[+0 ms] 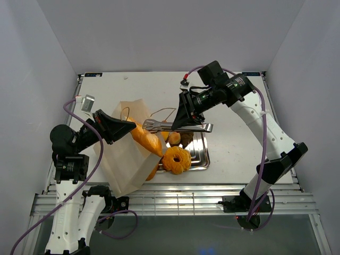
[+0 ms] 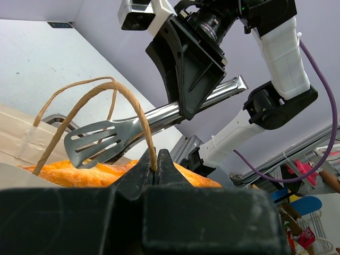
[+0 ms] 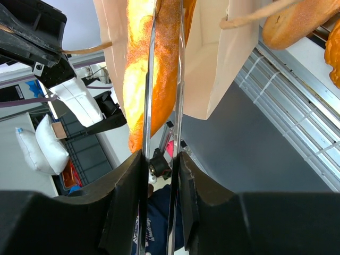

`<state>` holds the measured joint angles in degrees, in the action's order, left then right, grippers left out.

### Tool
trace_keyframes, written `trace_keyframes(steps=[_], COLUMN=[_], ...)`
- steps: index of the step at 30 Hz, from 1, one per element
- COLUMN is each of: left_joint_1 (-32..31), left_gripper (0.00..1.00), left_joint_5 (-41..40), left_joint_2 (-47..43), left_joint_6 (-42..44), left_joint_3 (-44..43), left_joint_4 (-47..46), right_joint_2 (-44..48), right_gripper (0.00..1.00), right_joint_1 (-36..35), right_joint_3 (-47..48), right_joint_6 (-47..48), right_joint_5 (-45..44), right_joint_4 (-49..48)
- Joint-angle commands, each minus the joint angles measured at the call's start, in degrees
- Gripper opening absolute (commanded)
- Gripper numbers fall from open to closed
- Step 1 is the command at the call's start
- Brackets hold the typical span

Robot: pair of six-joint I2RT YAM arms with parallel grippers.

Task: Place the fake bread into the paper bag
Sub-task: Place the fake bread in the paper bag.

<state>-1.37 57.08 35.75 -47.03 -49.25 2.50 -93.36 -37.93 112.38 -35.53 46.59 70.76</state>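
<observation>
One doughnut (image 1: 176, 159) on tray (image 1: 203, 159), tongs (image 1: 180, 127) over baguette (image 1: 146, 139) in paper bag (image 1: 123, 170) mouth

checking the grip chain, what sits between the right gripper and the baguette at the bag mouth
The metal tongs: held by the right gripper, their slotted tips reach the baguette. Clearest in the left wrist view.

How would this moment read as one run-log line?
Left gripper: shut on bag handle | right gripper: holding tongs | tongs: over baguette partly in paper bag | doughnut: on tray

Left arm (image 1: 79, 139) raised, left fingers (image 2: 139, 172) pinched shut, right arm (image 1: 260, 119) extended, right fingers (image 3: 125, 186) gripping
</observation>
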Motion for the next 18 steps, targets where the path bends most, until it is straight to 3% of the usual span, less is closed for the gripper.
trace_keyframes(steps=[1, 18], left_joint_1=[-0.3, -0.3], left_gripper=[0.0, 0.0], left_joint_5=[0.66, -0.13], left_joint_2=[0.02, 0.11], left_joint_6=[-0.26, -0.52], left_joint_3=[-2.25, -2.34], left_joint_4=[-1.01, -1.01], right_joint_2=[2.57, 3.54], right_gripper=[0.37, 0.41], right_joint_1=[0.14, 0.14], right_joint_3=[0.91, -0.05], right_joint_6=[1.16, 2.92], right_joint_5=[2.45, 1.58], right_joint_4=[0.25, 2.19])
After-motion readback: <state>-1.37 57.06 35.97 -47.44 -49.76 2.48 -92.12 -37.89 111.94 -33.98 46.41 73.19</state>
